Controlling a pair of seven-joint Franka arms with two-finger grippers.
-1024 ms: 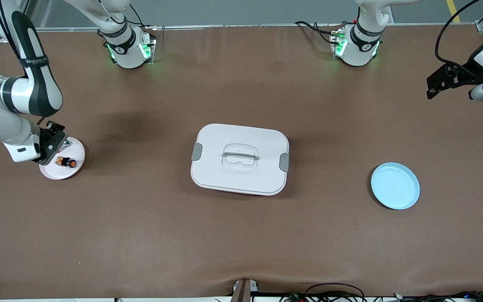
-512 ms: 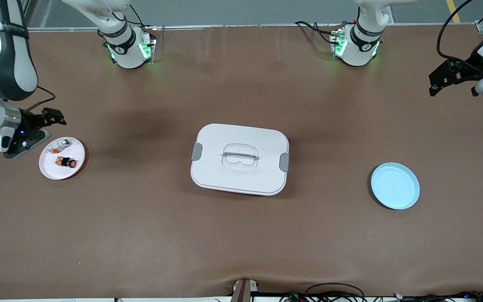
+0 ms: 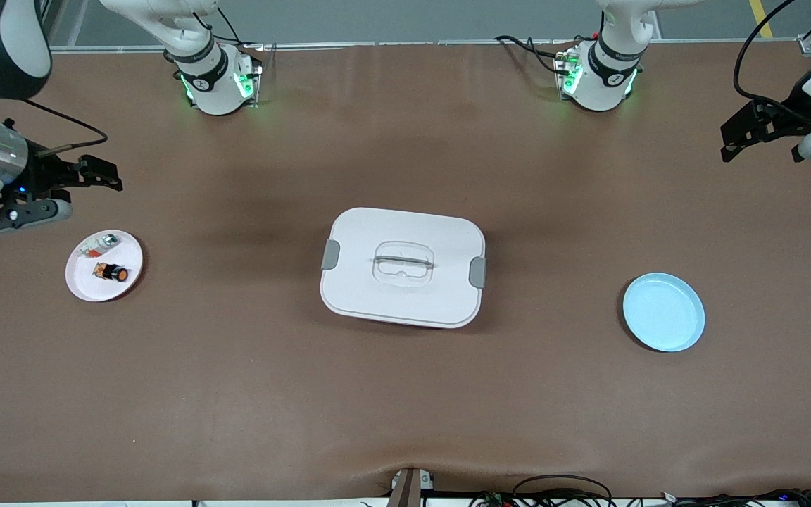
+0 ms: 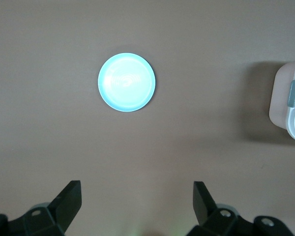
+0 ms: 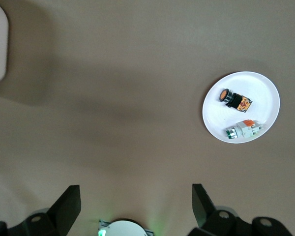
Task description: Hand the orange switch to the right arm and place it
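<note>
The orange switch (image 3: pixel 112 272) lies on its side on a small white plate (image 3: pixel 89 286) at the right arm's end of the table. In the right wrist view the switch (image 5: pixel 234 100) shows its orange cap, and the plate (image 5: pixel 260 93) lies off to one side of the fingers. My right gripper (image 3: pixel 105 176) hangs open and empty over bare table beside that plate. Its fingertips (image 5: pixel 136 191) are spread wide. My left gripper (image 3: pixel 730 141) waits open and empty over the table's other end, with its fingers (image 4: pixel 137 187) wide apart.
A white-and-silver piece with a red bit (image 3: pixel 98 243) shares the plate with the switch. A white lidded box (image 3: pixel 403 266) with grey clasps sits mid-table. An empty light-blue plate (image 3: pixel 663 312) lies toward the left arm's end and shows in the left wrist view (image 4: pixel 127 82).
My right gripper has risen off the white plate and drawn back over bare table, empty. The switch stays on the plate. The left gripper stayed in place.
</note>
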